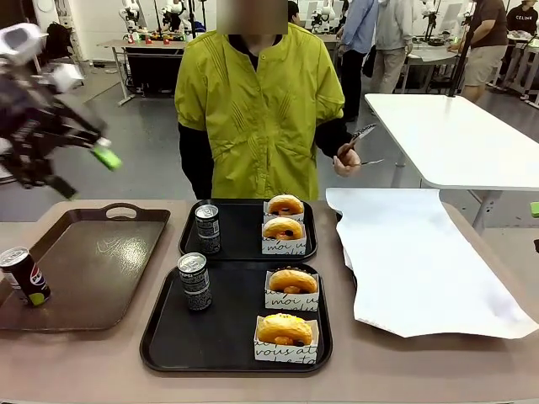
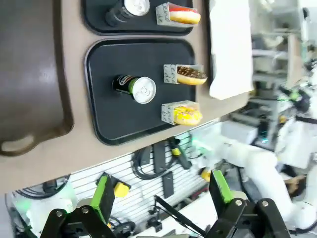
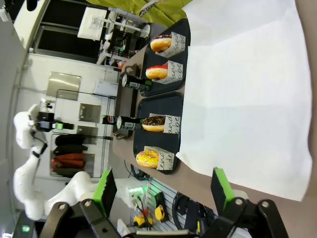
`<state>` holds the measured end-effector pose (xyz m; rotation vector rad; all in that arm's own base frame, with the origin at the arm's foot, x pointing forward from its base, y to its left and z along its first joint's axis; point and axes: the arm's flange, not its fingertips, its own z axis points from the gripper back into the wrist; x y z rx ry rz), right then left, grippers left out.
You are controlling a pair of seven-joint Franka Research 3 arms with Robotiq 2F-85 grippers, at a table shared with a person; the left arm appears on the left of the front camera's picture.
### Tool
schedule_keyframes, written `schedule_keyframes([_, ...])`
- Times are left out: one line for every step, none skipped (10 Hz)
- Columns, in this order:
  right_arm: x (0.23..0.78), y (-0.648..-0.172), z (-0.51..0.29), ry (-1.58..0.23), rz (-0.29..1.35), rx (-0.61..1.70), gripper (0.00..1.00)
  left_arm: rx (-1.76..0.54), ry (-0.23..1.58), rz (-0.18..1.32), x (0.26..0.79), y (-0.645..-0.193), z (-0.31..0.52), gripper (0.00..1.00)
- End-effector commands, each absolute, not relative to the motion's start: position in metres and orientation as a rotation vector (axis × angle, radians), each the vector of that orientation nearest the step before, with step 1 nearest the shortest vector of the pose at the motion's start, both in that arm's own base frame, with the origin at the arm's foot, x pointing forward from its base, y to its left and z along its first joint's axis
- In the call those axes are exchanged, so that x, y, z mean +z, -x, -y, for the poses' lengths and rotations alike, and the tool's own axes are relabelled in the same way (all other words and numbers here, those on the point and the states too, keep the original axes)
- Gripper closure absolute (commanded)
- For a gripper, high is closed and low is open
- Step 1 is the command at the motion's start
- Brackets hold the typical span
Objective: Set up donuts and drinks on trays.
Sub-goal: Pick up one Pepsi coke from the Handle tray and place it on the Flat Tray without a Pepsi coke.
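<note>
- In the front view, two black trays sit in the middle of the table, one behind the other: the near tray (image 1: 168, 337) low in the frame, the far tray (image 1: 244, 244) just above it, their long rims almost touching.
- The near tray holds a dark can (image 1: 194, 282) at its upper left and two donuts in white paper sleeves on its right side, one (image 1: 292, 286) behind the other (image 1: 285, 333).
- The far tray holds a second dark can (image 1: 207, 227) at its left and two more sleeved donuts (image 1: 285, 206) (image 1: 284, 231) at its right.
- The left gripper (image 1: 105, 156) hangs blurred in the upper left of the front view, high above the table and well apart from both trays; in the left wrist view its green-padded fingers (image 2: 105, 194) are spread wide with nothing between them, and the trays lie far beyond.
- The right gripper (image 3: 163, 191), in the right wrist view, is also spread and empty, with the trays far off in the frame's upper middle.
- A glossy brown tray (image 1: 109, 261) fills the left of the table, with a Pepsi can (image 1: 25, 275) standing on its left edge.
- A large white paper sheet (image 1: 421, 269) covers the right side of the table, its edge close beside the black trays.
- Bare tabletop (image 1: 84, 362) runs along the bottom edge in front of the trays.
- A person in a yellow-green jacket (image 1: 261, 109) stands behind the far tray, one hand (image 1: 345, 160) holding tongs above the paper's upper left corner.
</note>
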<state>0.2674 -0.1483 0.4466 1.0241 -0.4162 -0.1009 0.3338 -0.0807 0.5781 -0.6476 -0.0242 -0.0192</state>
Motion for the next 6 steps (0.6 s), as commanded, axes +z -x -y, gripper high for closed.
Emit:
schedule_keyframes([0.447, -0.269, 0.148, -1.026, 0.420, -0.099, 0.00, 0.055, 0.833, 0.053, 0.568, -0.316, 0.014, 0.00])
schedule_keyframes([0.447, -0.269, 0.148, -1.026, 0.420, -0.099, 0.00, 0.081, 0.900, 0.068, 0.567, -0.313, -0.019, 0.00])
schedule_keyframes([0.447, -0.269, 0.148, -1.026, 0.420, -0.099, 0.00, 0.093, 0.979, 0.091, 0.559, -0.302, -0.049, 0.00])
schedule_keyframes([0.447, -0.269, 0.148, -1.026, 0.420, -0.099, 0.00, 0.111, 1.056, 0.118, 0.546, -0.286, -0.076, 0.00])
schedule_keyframes([0.447, -0.269, 0.148, -1.026, 0.420, -0.099, 0.00, 0.124, 1.101, 0.132, 0.538, -0.289, -0.097, 0.00])
schedule_keyframes([0.447, -0.269, 0.148, -1.026, 0.420, -0.099, 0.00, 0.165, 1.120, 0.139, 0.526, -0.277, -0.118, 0.00])
